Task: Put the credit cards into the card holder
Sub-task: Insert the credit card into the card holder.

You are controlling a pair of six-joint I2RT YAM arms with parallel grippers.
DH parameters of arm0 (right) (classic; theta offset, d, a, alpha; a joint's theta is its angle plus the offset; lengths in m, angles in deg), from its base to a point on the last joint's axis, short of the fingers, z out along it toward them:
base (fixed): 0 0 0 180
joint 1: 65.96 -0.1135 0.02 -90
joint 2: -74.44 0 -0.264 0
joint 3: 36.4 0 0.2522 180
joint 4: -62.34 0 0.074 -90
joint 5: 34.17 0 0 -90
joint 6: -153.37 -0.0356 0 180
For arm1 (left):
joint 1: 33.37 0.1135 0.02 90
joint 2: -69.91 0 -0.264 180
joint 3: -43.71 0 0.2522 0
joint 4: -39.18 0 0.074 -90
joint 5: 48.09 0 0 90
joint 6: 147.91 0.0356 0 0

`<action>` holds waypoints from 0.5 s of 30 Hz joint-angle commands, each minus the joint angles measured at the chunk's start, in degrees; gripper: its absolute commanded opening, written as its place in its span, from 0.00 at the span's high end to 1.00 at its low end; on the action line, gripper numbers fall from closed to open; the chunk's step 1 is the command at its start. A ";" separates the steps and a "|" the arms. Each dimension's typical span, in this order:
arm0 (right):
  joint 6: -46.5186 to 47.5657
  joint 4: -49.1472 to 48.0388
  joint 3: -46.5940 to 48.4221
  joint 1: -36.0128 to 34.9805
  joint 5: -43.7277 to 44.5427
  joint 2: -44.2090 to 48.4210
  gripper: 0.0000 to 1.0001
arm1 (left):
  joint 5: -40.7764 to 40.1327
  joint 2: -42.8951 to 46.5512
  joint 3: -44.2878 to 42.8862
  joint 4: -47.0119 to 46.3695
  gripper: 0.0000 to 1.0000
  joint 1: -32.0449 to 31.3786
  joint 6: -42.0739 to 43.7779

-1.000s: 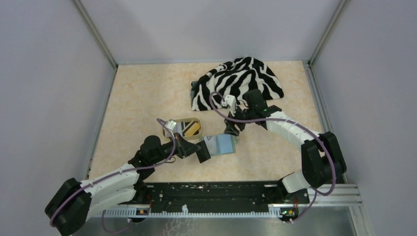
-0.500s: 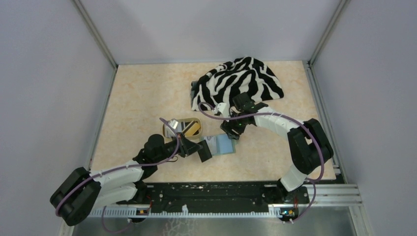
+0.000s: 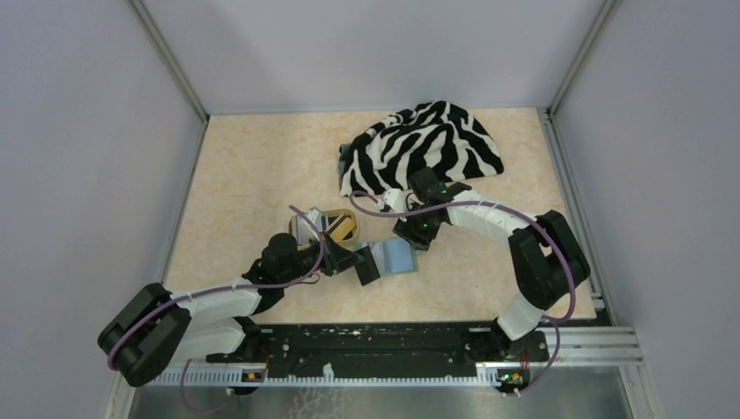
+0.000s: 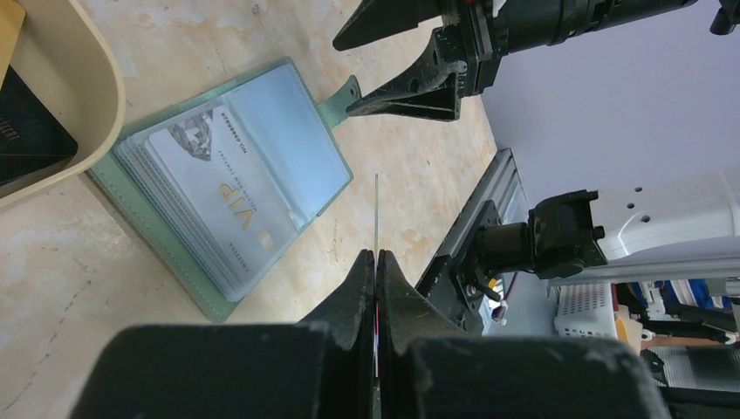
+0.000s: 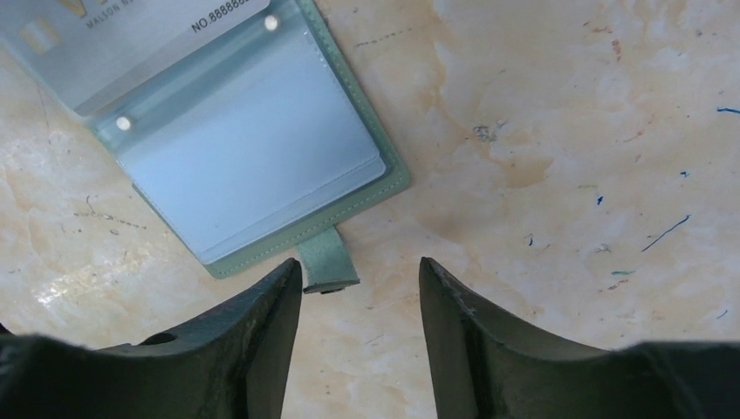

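The green card holder (image 3: 393, 258) lies open on the table, pale blue-grey inside up, with a pale card in one sleeve (image 4: 218, 188). My left gripper (image 3: 364, 269) is at its near-left edge, shut on a thin credit card seen edge-on (image 4: 376, 209) and held nearly flat just off the holder's corner. My right gripper (image 3: 412, 236) is open at the holder's far-right edge, with the strap tab (image 5: 328, 264) beside its left finger (image 5: 262, 323). More credit cards, one yellow-orange (image 3: 343, 229) and one dark (image 4: 24, 140), lie in the tan tray (image 3: 307, 236).
A zebra-striped cloth (image 3: 421, 144) is bunched at the back right, just behind my right arm. The tan tray's rim (image 4: 83, 105) touches the holder's left side. The black base rail (image 3: 384, 349) runs along the near edge. Grey walls enclose the table.
My right gripper has come down to the holder's far-right edge. My left gripper has crept slightly toward the holder with the card in it.
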 commanded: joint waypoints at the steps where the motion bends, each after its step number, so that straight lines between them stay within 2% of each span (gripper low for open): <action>1: 0.72 2.08 3.44 -1.21 1.43 -0.89 0.52 | 1.41 -1.18 -1.76 -3.45 1.00 0.12 -0.45; 15: 0.75 3.27 4.51 -1.22 5.58 -0.85 0.93 | 3.55 -6.83 -3.55 -7.23 1.00 0.14 -3.57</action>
